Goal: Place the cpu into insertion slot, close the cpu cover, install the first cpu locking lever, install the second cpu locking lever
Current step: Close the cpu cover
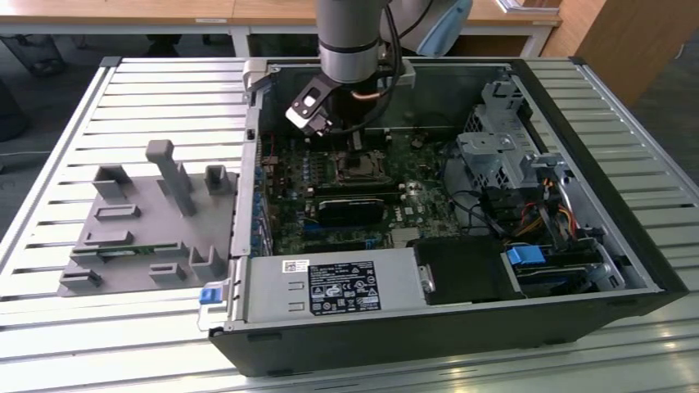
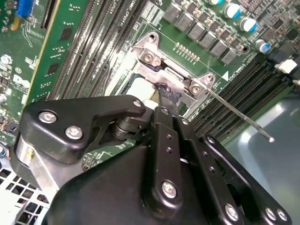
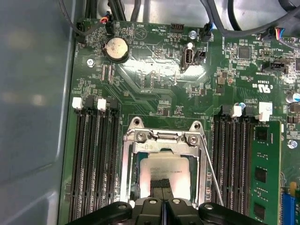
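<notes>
OK, the arm reached down into the open computer case on the slatted table, over the green motherboard. A grey fixture sat on the table at the exterior view's left, just beside the case.

The cpu sat in the insertion slot, silver face up, between the two banks of memory slots. The cpu cover looked to be down over it, with the chip's face showing through the cut-out. Couldn't tell if it lay fully flat.

The gripper was right over the socket, jaws together, nothing visible between them. In the first wrist view the tips sat over the cpu's face near one edge. In the second wrist view the fingertips met the metal frame beside a screwed corner tab. Touching or just above, couldn't tell.

One thin locking lever ran along one side of the socket, between it and a memory bank. In the second wrist view it stuck out at an angle, free end well off the socket, and looked unlatched.
</notes>
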{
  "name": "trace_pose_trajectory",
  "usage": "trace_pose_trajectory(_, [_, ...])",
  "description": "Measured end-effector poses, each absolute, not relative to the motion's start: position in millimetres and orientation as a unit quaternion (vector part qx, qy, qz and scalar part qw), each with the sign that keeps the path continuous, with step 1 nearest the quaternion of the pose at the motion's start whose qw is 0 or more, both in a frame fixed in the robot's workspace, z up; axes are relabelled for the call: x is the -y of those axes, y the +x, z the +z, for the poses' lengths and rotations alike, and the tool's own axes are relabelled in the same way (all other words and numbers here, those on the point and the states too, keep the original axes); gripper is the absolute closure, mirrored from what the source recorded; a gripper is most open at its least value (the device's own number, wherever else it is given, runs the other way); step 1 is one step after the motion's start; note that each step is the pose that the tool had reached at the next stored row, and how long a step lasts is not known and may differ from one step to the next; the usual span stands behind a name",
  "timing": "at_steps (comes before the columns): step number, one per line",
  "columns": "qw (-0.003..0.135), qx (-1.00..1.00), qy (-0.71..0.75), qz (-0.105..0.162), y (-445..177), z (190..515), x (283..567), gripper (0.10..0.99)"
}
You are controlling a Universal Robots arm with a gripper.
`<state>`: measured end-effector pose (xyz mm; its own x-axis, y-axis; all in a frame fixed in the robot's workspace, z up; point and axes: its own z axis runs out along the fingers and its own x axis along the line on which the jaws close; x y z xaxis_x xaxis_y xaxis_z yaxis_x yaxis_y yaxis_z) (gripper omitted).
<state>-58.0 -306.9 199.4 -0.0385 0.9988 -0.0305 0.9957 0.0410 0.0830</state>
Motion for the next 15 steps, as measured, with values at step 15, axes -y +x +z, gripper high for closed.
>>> trace_pose_trajectory(15, [0.031,-0.72,0.692,0.028,-62.2,206.5,304.0,0.98])
